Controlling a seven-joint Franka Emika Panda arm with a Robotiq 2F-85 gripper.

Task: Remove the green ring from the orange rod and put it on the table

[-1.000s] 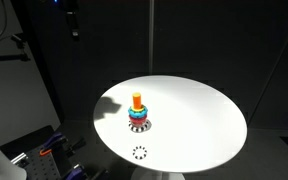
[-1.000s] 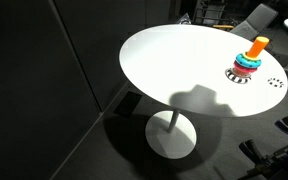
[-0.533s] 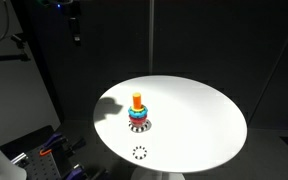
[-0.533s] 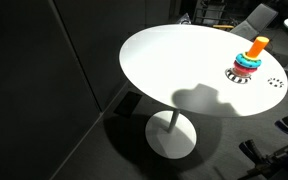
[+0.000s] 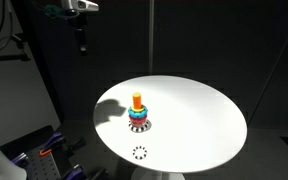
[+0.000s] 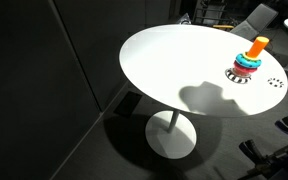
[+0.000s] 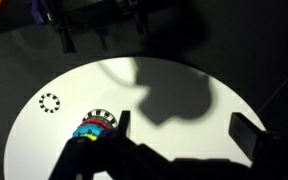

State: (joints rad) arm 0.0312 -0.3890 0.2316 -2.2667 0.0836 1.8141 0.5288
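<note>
Pincer (image 7: 184, 135) spread apart, well apart from the green ring (image 5: 137, 111) on the orange rod (image 5: 137, 100).

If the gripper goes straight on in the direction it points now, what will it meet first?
Most likely the bare white table. In the wrist view the open gripper looks down on it from above, and the ring stack lies off to one side. Depth is unclear.

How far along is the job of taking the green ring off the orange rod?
Done: nothing yet; the green ring sits in the stack on the orange rod. In hand: the approach; the open gripper hangs high above the table. Left: descend, grasp the ring, lift it off, lay it down.
</note>
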